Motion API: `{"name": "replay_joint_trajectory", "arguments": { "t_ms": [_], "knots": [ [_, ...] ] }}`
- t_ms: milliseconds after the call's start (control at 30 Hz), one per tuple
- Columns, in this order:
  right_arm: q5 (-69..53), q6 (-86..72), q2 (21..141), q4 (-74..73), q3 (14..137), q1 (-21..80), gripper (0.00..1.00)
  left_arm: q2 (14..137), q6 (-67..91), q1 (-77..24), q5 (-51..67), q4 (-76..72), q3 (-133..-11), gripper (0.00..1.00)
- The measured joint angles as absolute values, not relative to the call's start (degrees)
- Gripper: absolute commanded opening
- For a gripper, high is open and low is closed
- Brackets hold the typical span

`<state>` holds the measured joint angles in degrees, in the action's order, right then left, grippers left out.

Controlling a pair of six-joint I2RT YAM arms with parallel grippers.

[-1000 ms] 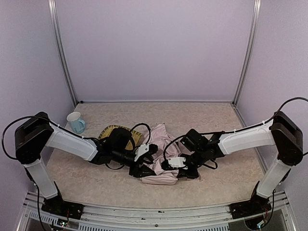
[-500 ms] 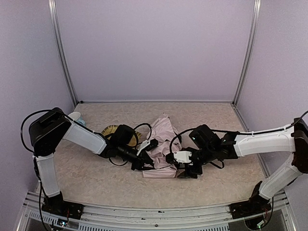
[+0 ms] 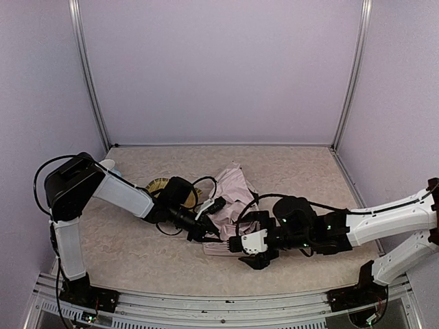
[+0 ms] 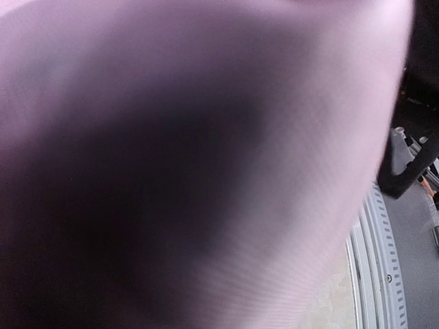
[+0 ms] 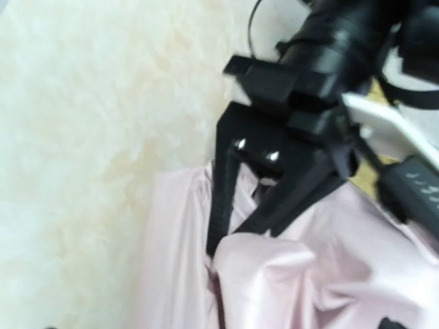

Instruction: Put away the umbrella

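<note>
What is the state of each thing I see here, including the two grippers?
umbrella: collapsed, cloth crumpled, lying on the table.
left gripper: shut on the umbrella cloth.
right gripper: open, holding nothing, by the umbrella's near edge.
straw mat: lying flat, partly under the left arm.
cup: mostly hidden behind the left arm.

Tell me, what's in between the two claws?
Bunched pink umbrella fabric fills that gap, clearest in the top view; the left claw pinches it.
</note>
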<state>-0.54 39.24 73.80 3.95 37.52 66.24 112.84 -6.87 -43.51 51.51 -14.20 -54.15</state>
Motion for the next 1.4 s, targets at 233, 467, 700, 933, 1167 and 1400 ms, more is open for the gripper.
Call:
{"name": "replay_joint_trajectory", "arguments": {
  "t_ms": [233, 467, 700, 933, 1167, 1400],
  "knots": [
    [5.2, 45.5, 87.9, 7.6, 40.2, 64.6, 0.96, 112.9, -7.0, -43.5, 52.1, -12.6, -54.6, 0.08],
    [-1.5, 44.0, 95.0, 5.2, 47.2, 56.5, 0.58, 113.1, -8.2, -43.3, 52.6, -10.5, -55.7, 0.12],
    [-12.0, 37.5, 100.9, 0.0, 51.4, 52.9, 0.25, 112.7, -10.3, -42.5, 53.3, -9.1, -55.8, 0.44],
    [-23.3, 30.8, 102.2, -4.5, 53.9, 49.1, 0.19, 102.6, -12.7, -42.1, 50.2, -10.5, -49.8, 0.58],
    [-35.5, 26.5, 105.8, -10.9, 57.6, 46.2, 0.15, 86.7, -20.7, -46.4, 37.4, -22.5, -36.4, 0.73],
    [-44.9, 24.4, 108.9, -17.4, 60.9, 45.3, 0.12, 89.3, -27.9, -52.5, 29.1, -24.1, -36.1, 0.77]
  ]
}}
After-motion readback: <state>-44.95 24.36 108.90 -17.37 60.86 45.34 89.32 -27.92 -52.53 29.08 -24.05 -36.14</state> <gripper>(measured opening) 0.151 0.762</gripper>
